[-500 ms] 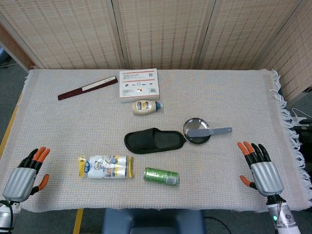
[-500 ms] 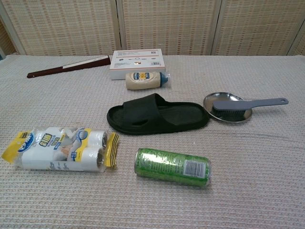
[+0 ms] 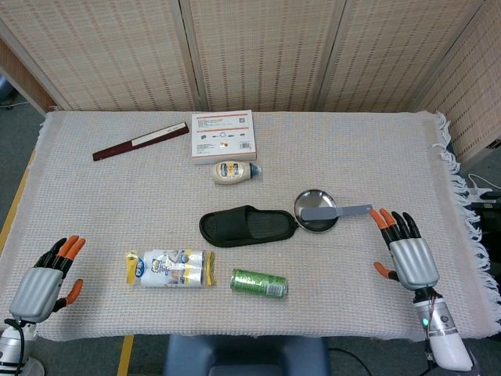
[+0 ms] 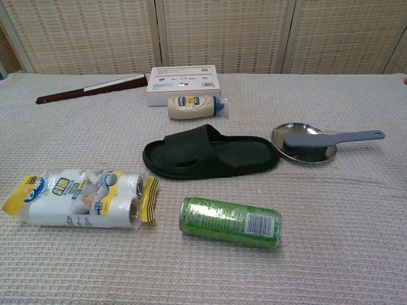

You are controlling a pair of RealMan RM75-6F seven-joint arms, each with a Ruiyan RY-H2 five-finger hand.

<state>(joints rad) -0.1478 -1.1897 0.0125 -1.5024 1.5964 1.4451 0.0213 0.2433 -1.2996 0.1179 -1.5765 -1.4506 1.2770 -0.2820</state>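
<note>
Right robot hand (image 3: 409,252) released, fingers spread, near brush (image 3: 335,211) handle; brush lies across dish (image 3: 308,202); left robot hand (image 3: 43,278) released at counter (image 3: 117,196) edge, near rolls pack (image 3: 171,268).

No print legible on any item.

left hand (image 3: 41,283) | right hand (image 3: 408,254) | grey backs, black fingers, orange tips

Brush (image 3: 335,211) on dish (image 3: 311,203), right of slipper (image 3: 247,225)
</note>
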